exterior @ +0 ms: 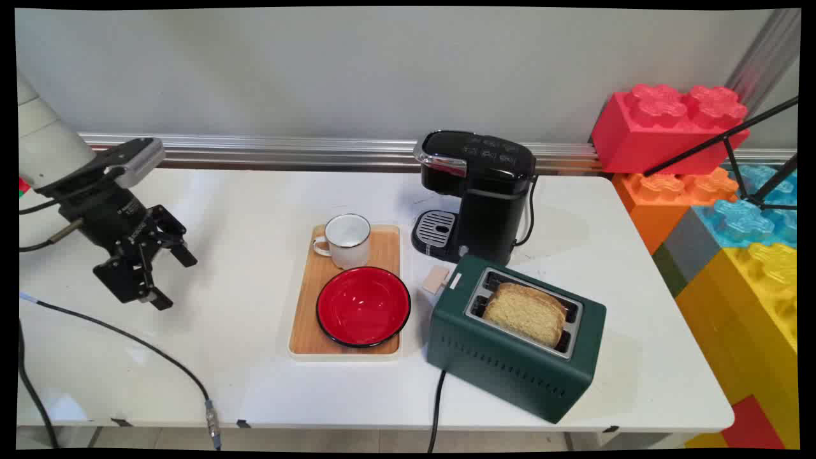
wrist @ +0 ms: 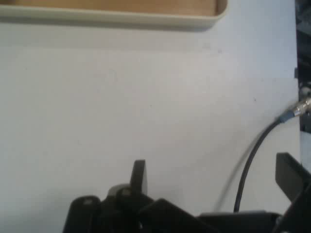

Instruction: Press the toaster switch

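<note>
My black gripper point(exterior: 173, 278) hangs open over the left part of the white table point(exterior: 242, 357), holding nothing. In the hand view its two fingers point(wrist: 139, 175) stand wide apart above bare table, with the tray's rim point(wrist: 116, 17) along the top edge. To the gripper's right lies a wooden tray point(exterior: 305, 299) with a white mug point(exterior: 347, 240) and a red bowl point(exterior: 363, 306) on it. Further right stands a green toaster point(exterior: 516, 347) with slices of bread point(exterior: 526, 312) in its slots. A black coffee machine point(exterior: 478, 191) stands behind it.
A black cable point(exterior: 146, 347) runs across the table's front left and over its edge; the cable point(wrist: 252, 160) also shows in the hand view. A small beige block point(exterior: 436, 279) lies between tray and toaster. Large toy bricks point(exterior: 714, 191) are stacked at the right.
</note>
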Available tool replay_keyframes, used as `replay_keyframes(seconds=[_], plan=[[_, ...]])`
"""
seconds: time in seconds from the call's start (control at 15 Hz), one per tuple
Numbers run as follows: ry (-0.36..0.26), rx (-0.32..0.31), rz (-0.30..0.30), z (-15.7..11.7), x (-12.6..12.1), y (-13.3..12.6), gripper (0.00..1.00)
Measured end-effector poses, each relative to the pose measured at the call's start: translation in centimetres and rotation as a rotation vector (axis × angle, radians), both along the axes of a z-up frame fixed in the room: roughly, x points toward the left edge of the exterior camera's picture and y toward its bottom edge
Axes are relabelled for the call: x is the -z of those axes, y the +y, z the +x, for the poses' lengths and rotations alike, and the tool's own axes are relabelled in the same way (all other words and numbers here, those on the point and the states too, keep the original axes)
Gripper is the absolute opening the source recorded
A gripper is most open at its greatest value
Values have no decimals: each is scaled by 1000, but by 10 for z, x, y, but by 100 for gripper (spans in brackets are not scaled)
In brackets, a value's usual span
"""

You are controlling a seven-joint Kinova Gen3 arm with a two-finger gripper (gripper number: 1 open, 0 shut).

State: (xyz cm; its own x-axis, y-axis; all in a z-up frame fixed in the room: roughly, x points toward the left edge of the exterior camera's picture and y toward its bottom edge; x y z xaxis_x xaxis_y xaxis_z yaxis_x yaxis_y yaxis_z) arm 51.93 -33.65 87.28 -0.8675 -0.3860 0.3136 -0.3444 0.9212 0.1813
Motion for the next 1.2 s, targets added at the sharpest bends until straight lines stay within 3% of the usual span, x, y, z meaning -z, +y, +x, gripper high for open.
replay_keyframes(seconds=[0.33, 1.2], plan=[[54, -25, -15, -2, 3, -2, 100], [458, -85, -132, -43, -19, -23, 100]])
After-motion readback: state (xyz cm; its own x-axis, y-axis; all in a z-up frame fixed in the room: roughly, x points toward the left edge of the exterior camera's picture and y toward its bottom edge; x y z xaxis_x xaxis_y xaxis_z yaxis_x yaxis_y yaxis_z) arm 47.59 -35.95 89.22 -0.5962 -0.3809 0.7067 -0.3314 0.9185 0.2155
